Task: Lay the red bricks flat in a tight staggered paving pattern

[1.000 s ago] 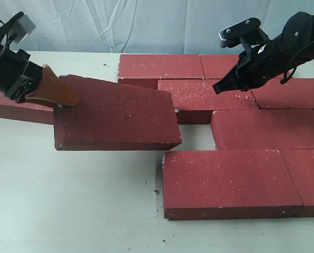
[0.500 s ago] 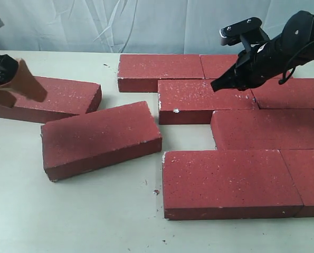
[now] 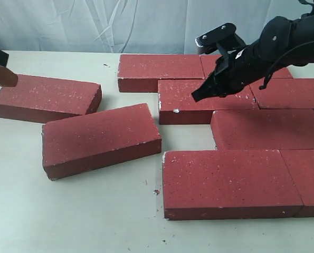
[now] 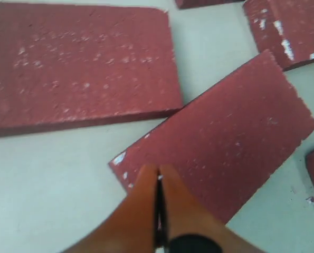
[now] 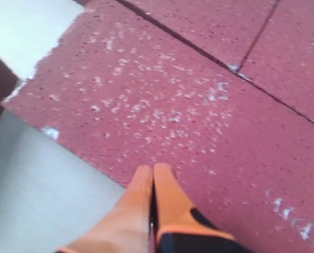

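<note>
Several red bricks lie flat on the pale table [image 3: 93,211]. One loose brick [image 3: 101,138] sits askew in the left middle, apart from the group, and another [image 3: 46,97] lies behind it on the left. The rest form rows on the right, among them a middle brick [image 3: 188,103] and a front brick [image 3: 230,182]. My left gripper [image 3: 11,80] is shut and empty at the far left edge. In the left wrist view the left gripper [image 4: 158,171] hovers over a corner of the loose brick [image 4: 230,137]. My right gripper [image 3: 194,96] is shut, just above the middle brick [image 5: 162,105].
A gap of bare table separates the loose brick from the front brick and the middle brick. A pale cloth backdrop [image 3: 93,23] hangs behind the table. Small crumbs [image 3: 155,192] lie near the front brick's left end.
A second ago my left gripper held the loose brick tilted in the air. It has let go; the brick lies flat, and the gripper drew back left and shut. The right gripper moved left.
</note>
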